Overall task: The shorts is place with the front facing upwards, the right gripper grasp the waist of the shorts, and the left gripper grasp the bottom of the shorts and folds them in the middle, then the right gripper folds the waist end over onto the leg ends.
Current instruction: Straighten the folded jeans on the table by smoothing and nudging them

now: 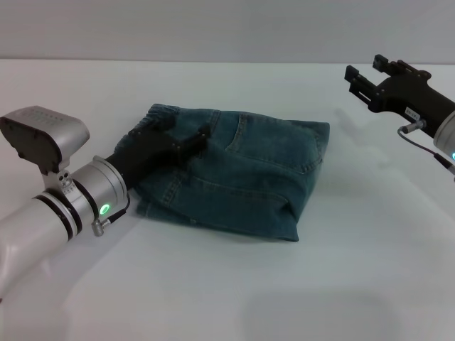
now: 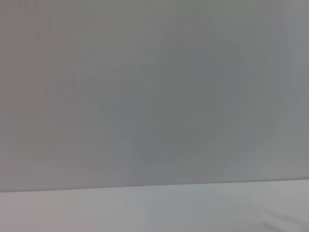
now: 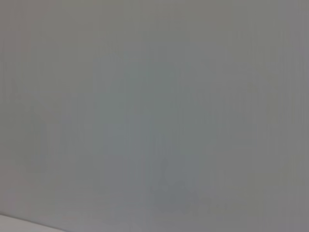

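Two grippers are in view, with the shorts [image 1: 234, 174] as your landmark: they lie folded into a compact block on the white table [image 1: 213, 298]. At their left end, your left gripper [image 1: 186, 141] lies low on the denim beside the ruffled waist of the shorts [image 1: 158, 114]; its fingers are open and pinch no cloth. Well to the right of the shorts, your right gripper [image 1: 368, 79] hangs raised, fingers spread, holding nothing, likely standing clear.

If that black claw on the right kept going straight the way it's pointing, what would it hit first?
Probably nothing: the right gripper hangs above the white table, aimed up-left past the folded shorts, toward the wall. Depth is unclear.
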